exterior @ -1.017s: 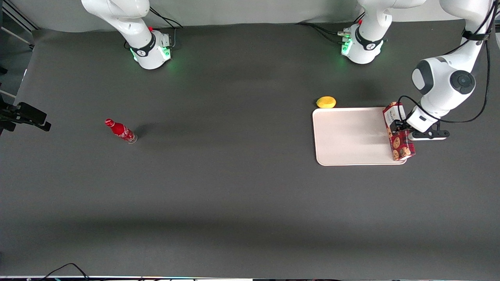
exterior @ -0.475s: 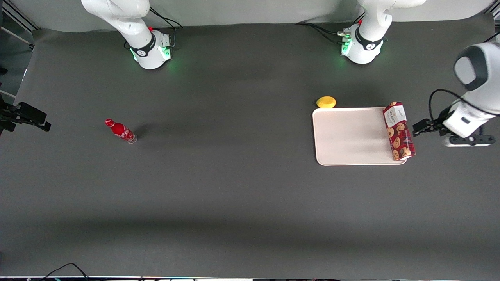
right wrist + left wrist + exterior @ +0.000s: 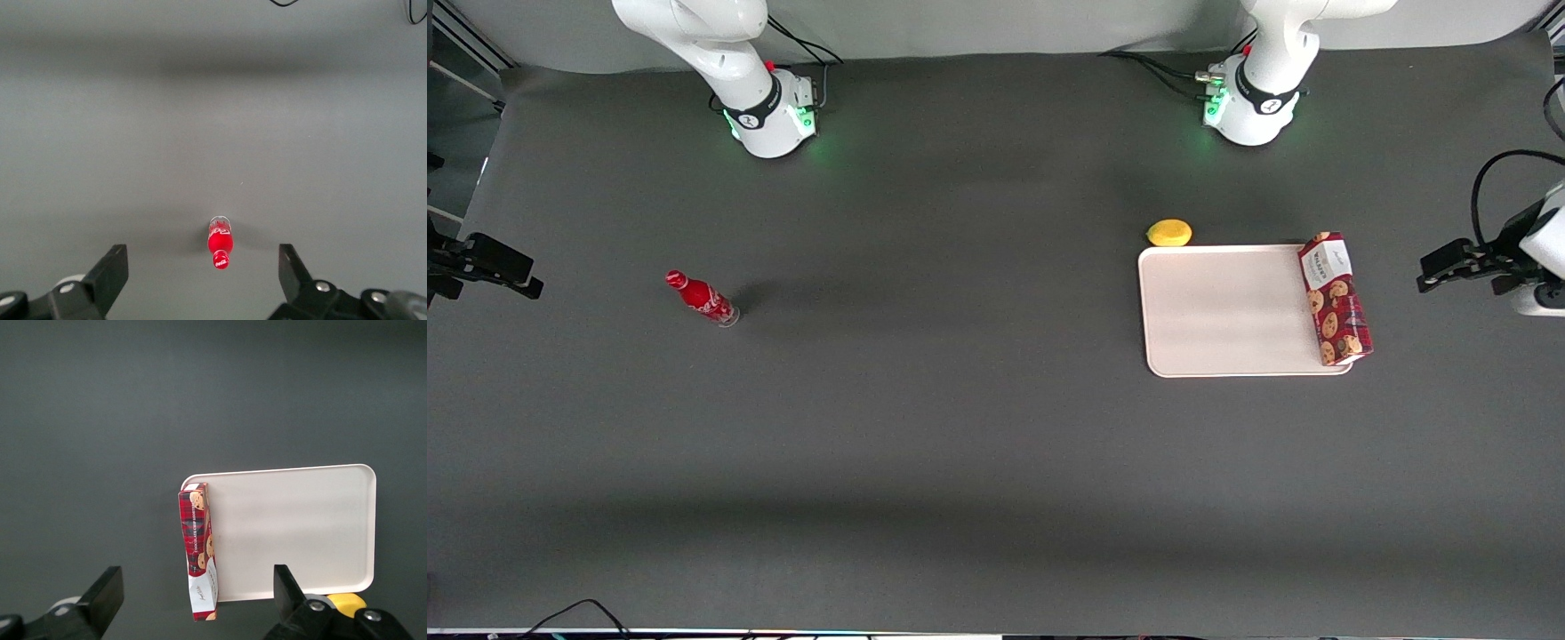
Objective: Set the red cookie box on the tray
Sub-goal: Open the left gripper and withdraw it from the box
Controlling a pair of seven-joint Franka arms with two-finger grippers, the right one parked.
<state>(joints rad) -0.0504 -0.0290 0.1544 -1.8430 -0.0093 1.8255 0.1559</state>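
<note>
Red cookie box [image 3: 1335, 299] lies along the tray's [image 3: 1227, 311] edge toward the working arm, overhanging slightly; pincer [image 3: 1449, 267], released and empty, hangs well apart; placement appears finished.

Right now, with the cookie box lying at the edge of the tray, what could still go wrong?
1. The cookie box lies along the very edge of the tray, partly over the rim. A small bump could probably tip it off onto the table.

2. The gripper, open and empty, is apart from the box, toward the working arm's end of the table. If it swings low over the tray, it might hit the box.

3. The lemon lies close beside the tray's corner, so shifting the tray may push it.
</note>
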